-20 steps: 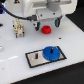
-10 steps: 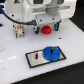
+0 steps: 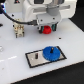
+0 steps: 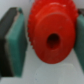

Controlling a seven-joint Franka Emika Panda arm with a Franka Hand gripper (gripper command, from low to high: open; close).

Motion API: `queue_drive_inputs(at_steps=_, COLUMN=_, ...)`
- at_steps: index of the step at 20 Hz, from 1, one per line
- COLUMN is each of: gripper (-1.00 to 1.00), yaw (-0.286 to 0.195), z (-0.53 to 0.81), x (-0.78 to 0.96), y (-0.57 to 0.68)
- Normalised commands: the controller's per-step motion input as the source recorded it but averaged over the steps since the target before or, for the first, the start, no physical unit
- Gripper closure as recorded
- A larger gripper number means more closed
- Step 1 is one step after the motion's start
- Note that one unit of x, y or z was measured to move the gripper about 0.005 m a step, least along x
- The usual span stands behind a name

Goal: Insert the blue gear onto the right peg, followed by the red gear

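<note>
The blue gear sits on the grey plate, over its end toward the exterior view's right. The red gear lies on the white table, between the gripper fingers, which sit spread either side; contact cannot be told.

A white table fills the view; dark background behind; even light.

bright blue gear, red gear, grey black-bordered plate
</note>
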Motion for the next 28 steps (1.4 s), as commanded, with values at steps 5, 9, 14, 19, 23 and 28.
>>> queue_drive_inputs(at_steps=5, gripper=1.0, yaw=0.0, z=0.44, x=0.07, y=0.02)
queue_drive_inputs(at_steps=9, gripper=1.0, yaw=0.0, z=0.61, x=0.28, y=0.01)
queue_drive_inputs(at_steps=14, gripper=1.0, yaw=0.0, z=0.57, x=0.55, y=-0.01)
queue_drive_inputs(at_steps=19, gripper=1.0, yaw=0.0, z=0.5, x=0.72, y=-0.03)
queue_drive_inputs(at_steps=23, gripper=1.0, yaw=0.0, z=0.42, x=0.76, y=-0.05)
queue_drive_inputs(at_steps=28, gripper=1.0, yaw=0.0, z=0.28, x=0.8, y=-0.09)
